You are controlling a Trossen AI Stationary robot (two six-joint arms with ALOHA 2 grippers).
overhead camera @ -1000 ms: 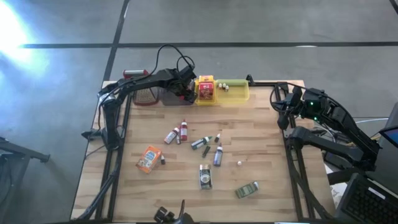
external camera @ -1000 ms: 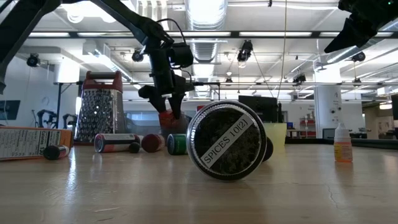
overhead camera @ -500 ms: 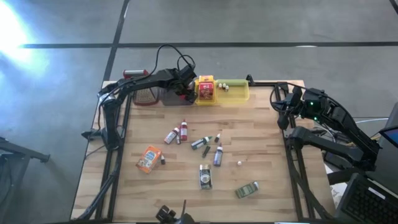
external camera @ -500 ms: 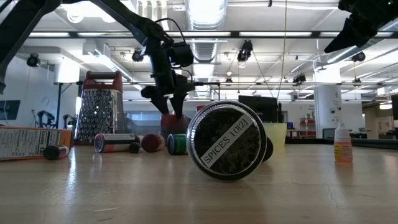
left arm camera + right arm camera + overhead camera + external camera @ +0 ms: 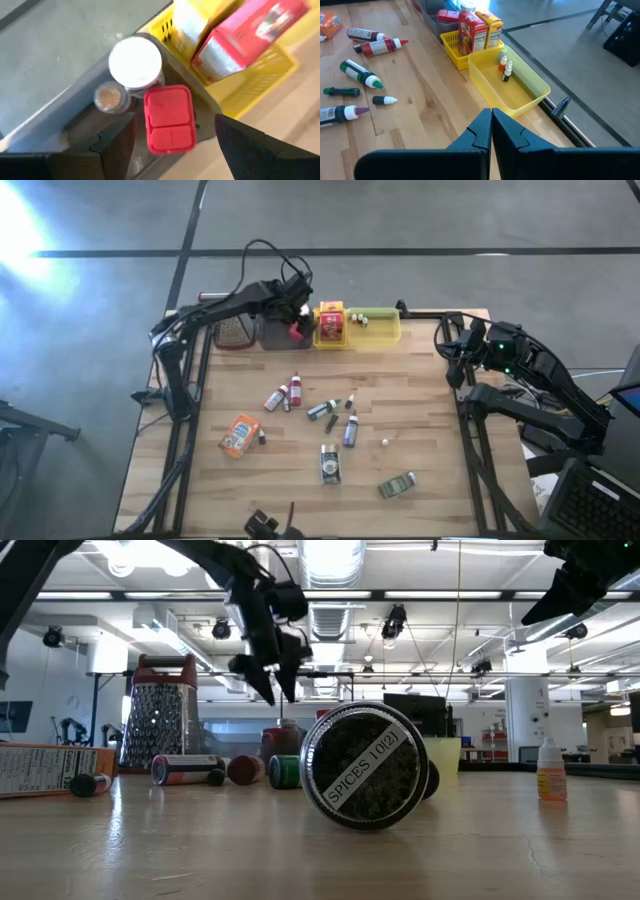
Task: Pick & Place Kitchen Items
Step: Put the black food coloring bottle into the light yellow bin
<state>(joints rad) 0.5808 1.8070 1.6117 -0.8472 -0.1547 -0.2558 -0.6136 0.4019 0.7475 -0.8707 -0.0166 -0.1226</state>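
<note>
Nearest the low camera, a round spice tin (image 5: 367, 766) lay on its side on the table (image 5: 430, 410), its lid facing the lens. Behind it lay loose items: a green tin (image 5: 397, 484) near the front edge, a jar (image 5: 330, 463), an orange packet (image 5: 239, 434), and a cluster of small bottles (image 5: 320, 409) around the table's middle, with two red-capped ones (image 5: 284, 394) just beside each other.

Farther back, along the table's far edge, stood the yellow tray (image 5: 512, 87) with three tiny bottles (image 5: 505, 67) in it, and a yellow basket (image 5: 457, 52) touching it that held a red box (image 5: 471, 30) and a yellow box (image 5: 489, 21). Next to that sat the grey tray (image 5: 60, 125), holding a white-capped bottle (image 5: 135, 61), a small brown-topped bottle (image 5: 110, 96) and a red-capped container (image 5: 169, 117). The grater (image 5: 159, 715) stood beyond it.

The left gripper (image 5: 292, 309) hung above the grey tray, its fingers (image 5: 257, 145) spread and empty, the red-capped container below and clear of them. The right gripper (image 5: 491, 122) waited at the table's right edge, fingers pressed together on nothing.
</note>
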